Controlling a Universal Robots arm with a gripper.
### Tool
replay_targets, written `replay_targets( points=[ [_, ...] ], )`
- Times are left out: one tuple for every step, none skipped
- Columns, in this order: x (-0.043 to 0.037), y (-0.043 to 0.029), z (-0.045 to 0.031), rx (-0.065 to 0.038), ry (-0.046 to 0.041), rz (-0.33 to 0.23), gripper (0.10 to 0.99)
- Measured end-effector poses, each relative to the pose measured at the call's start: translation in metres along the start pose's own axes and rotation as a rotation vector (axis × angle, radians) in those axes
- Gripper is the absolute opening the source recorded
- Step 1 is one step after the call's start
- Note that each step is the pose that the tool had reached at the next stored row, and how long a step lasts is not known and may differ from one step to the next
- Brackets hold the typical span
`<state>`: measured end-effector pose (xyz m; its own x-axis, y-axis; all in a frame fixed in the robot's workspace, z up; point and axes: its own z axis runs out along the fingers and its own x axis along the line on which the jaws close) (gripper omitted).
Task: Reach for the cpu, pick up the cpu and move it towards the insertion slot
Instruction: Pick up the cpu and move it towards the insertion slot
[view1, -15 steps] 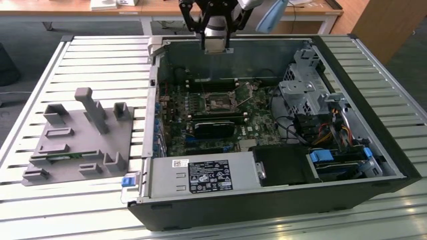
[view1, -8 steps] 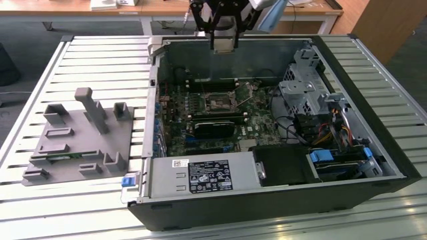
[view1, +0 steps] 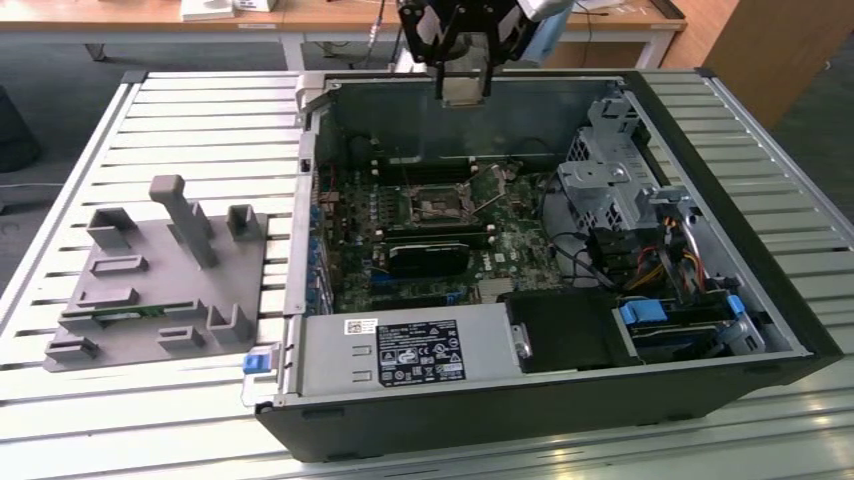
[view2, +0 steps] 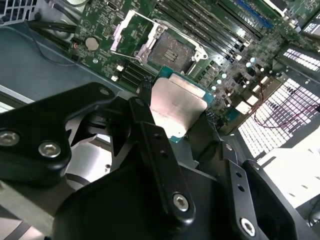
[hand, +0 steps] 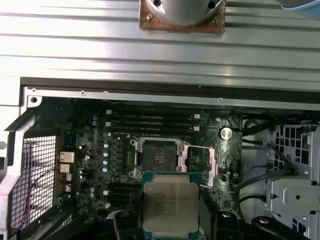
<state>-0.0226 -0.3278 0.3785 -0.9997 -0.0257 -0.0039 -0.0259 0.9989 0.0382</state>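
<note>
Silver-topped cpu (hand: 170, 202) (held aloft) above the open, dark-centred insertion slot (hand: 158, 155).

Slatted metal worktable (view1: 174, 110), wooden desks (view1: 334, 15) behind, wooden cabinet (view1: 774, 50) at the exterior view's right, grey floor.
</note>
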Motion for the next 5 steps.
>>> replay_targets(
  points=[
    [-0.0001, 0.0000, 0.0000, 0.000, -0.0001, 0.000, 0.537],
    [-0.0004, 0.0000, 0.0000, 0.000, 0.0000, 0.000, 0.537],
    [-0.0007, 0.0000, 0.0000, 0.000, 0.0000, 0.000, 0.537],
    [-0.0008, 0.0000, 0.0000, 0.000, 0.0000, 0.000, 0.537],
    [-0.0009, 0.0000, 0.0000, 0.000, 0.0000, 0.000, 0.537]
  ],
)
